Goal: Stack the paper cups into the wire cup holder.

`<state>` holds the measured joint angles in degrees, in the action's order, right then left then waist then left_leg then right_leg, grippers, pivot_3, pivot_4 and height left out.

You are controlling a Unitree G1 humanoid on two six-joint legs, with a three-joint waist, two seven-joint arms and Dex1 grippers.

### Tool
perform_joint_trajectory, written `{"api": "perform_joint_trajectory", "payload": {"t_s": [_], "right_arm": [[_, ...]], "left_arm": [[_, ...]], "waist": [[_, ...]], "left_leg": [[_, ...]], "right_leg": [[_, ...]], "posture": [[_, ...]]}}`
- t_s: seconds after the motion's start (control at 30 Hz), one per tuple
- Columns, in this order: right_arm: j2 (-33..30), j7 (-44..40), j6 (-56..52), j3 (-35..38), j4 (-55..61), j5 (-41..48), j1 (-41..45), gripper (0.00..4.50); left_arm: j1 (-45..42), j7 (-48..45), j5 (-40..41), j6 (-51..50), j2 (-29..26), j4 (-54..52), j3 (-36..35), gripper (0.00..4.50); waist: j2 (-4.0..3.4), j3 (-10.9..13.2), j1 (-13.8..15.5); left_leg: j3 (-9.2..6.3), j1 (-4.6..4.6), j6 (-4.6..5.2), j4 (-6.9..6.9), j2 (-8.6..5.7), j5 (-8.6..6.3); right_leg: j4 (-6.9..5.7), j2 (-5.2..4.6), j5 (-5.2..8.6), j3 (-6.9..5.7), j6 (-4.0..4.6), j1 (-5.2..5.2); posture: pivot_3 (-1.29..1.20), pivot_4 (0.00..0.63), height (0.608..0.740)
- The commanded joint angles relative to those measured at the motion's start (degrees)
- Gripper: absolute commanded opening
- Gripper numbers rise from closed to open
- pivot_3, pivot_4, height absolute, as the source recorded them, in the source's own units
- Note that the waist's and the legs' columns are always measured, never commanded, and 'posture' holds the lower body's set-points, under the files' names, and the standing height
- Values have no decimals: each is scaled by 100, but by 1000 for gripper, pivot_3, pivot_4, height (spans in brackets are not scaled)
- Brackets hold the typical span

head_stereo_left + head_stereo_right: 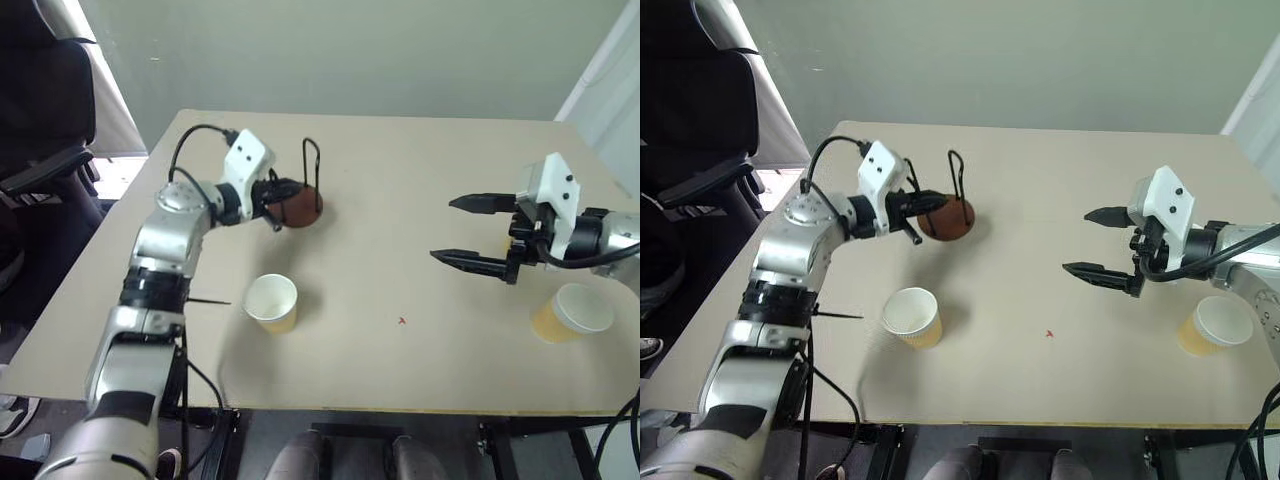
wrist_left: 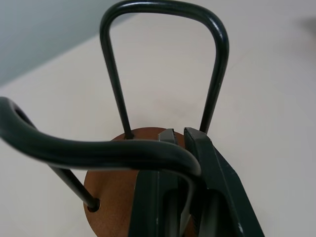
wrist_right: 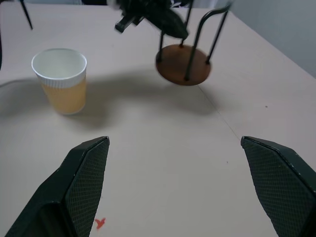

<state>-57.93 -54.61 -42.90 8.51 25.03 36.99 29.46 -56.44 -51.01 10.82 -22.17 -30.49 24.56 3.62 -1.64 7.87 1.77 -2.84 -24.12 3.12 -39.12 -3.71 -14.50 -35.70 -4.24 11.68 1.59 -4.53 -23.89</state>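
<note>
We see no cup stacked yet. Our left end effector (image 1: 272, 205) is clenched on the wire cup holder (image 1: 300, 203), lifted just left of centre; both paper cups (image 1: 272, 303) (image 1: 571, 312) stand on the surface (image 1: 400, 260); right end effector (image 1: 465, 230) released.

wire cup holder (image 2: 143, 197) base cut off by frame edge, near loop blurred

Soft, even daylight fills the scene, brighter to the left of the pale beige wooden table (image 1: 420, 200). Faint diffuse shadows lie on it beside the tan paper cup with a white rim (image 3: 60, 79). The nearest black wire loop (image 2: 98, 150) is blurred; no glare shows.
</note>
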Motion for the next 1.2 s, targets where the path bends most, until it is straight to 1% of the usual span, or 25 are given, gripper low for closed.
{"api": "perform_joint_trajectory", "payload": {"t_s": [0.03, 0.13, 0.23, 0.4, 0.63, 0.83, 1.03, 1.1, 1.13, 1.2], "right_arm": [[-258, -70, -29, 441, 159, 95, -64, 4398], [-480, -102, -126, 724, 208, 138, -221, 4398], [-683, -110, -250, 1067, 263, 208, -397, 4398], [-961, -186, -320, 1587, 288, 169, -807, 4398], [-1067, -222, -374, 2125, 366, 128, -1318, 4398], [-1076, -187, -368, 2250, 432, 156, -1478, 4398], [-1069, -172, -306, 2169, 423, 136, -1462, 4398], [-1068, -171, -287, 2144, 417, 121, -1461, 4398], [-1069, -174, -273, 2134, 408, 109, -1464, 4398], [-1073, -184, -241, 2107, 396, 78, -1476, 4398]], "left_arm": [[-389, -252, 18, 188, 342, 97, 183, 12], [-402, -537, 99, 39, 725, -97, 455, 12], [-236, -903, 115, -99, 975, -493, 841, 12], [-60, -1496, 139, -264, 1105, -919, 1318, 12], [-36, -1693, 75, -313, 1313, -886, 1588, 12], [68, -1710, 156, -546, 1529, -1028, 1652, 12], [250, -1595, -45, -571, 1644, -1186, 1888, 12], [272, -1455, -101, -565, 1695, -1137, 1892, 607], [287, -1447, -84, -583, 1723, -1135, 1902, 743], [318, -1450, -33, -636, 1773, -1168, 1908, 1373]], "waist": [[0, 0, 14], [0, 0, 15], [-1, 0, 15], [-1, 0, 12], [-1, -1, 28], [-1, -1, 27], [-2, -1, 37], [-2, -1, 37], [-2, -1, 37], [-2, -1, 37]], "left_leg": [[0, -3, 1, 0, -1, 0], [1, -15, 5, 1, 0, -2], [1, -34, 10, 1, 1, -6], [1, -43, 11, 5, 3, -7], [2, -41, 13, -4, 2, -7], [6, -41, 20, -12, -1, -6], [9, -39, 25, -12, -1, -3], [9, -40, 26, -14, -2, -2], [10, -39, 27, -15, -1, -2], [9, -39, 29, -16, -1, -1]], "right_leg": [[4, -1, -1, 0, -3, 0], [25, -1, -8, -1, -15, -1], [44, 0, -12, -2, -22, -10], [62, 0, -14, -2, -26, -14], [55, -1, -20, -1, -37, -11], [55, -4, -26, 2, -48, -6], [55, -4, -27, 2, -50, -5], [56, -5, -29, 2, -52, -4], [55, -4, -29, 2, -53, -4], [53, -4, -29, 3, -53, -4]], "posture": [[0, 150, 740], [0, 150, 740], [0, 150, 740], [0, 150, 740], [0, 150, 740], [0, 150, 740], [0, 150, 740], [0, 150, 740], [0, 150, 740], [0, 150, 740]]}}
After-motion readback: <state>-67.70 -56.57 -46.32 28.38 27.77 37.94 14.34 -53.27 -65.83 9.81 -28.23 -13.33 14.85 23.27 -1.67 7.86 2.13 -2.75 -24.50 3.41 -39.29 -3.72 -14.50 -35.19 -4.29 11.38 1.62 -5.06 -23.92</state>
